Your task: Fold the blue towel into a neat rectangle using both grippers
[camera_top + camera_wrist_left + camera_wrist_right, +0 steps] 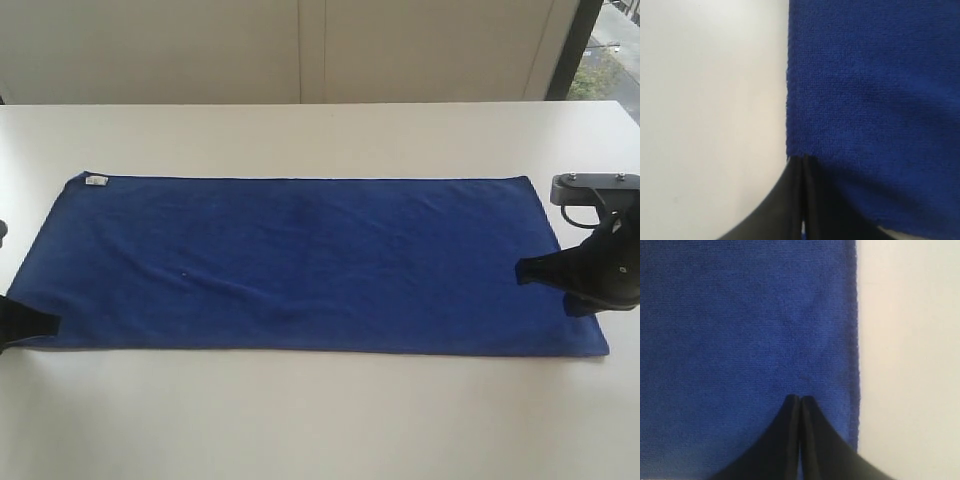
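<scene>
towel position: the blue towel (300, 265) lies spread flat on the white table (300, 420), its long side running left to right, with bare tabletop on every side.
look: deep royal blue with a fine fuzzy nap, a long rectangle with a few shallow wrinkles near the middle, and a small white tag (96, 181) at the far left corner.
handling: probably light, soft and limp. it should sag between two holds and drag over the table. the nap should give the jaws purchase. it does not look fragile.
where to hold: the corners look best, one per gripper, pinched right at the hem, so that the edge between them lifts evenly.
left gripper (803, 162): its jaws are pressed together, tip at the towel's left short edge near the front corner. i cannot tell whether any cloth is pinched.
right gripper (800, 401): its jaws are clenched, above the cloth just inside the right short edge. no cloth shows between them.
</scene>
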`<state>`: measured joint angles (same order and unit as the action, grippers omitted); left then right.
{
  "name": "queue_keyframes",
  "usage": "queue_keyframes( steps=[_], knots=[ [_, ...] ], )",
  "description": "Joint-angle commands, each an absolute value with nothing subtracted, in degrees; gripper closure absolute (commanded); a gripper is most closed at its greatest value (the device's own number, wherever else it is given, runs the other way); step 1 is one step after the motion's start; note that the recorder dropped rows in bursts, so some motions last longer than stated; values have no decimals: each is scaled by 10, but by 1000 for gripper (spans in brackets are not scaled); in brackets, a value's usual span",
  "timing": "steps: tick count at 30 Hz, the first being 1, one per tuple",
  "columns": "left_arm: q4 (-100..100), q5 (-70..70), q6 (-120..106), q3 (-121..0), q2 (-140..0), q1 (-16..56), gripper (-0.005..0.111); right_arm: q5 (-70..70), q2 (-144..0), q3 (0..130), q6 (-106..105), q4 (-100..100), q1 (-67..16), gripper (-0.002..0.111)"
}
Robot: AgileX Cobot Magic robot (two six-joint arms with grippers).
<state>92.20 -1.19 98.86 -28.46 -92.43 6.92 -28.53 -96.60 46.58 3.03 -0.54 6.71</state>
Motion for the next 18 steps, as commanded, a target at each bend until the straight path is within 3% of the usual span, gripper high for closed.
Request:
queue_keyframes(
  steps=[1,18],
  knots=[
    [913,-19,994,-274,-949,71,107,-281,-961,463,32,-5,68,108],
    [894,-27,992,-262,-949,71,107,-279,-961,463,32,-5,68,108]
  ],
)
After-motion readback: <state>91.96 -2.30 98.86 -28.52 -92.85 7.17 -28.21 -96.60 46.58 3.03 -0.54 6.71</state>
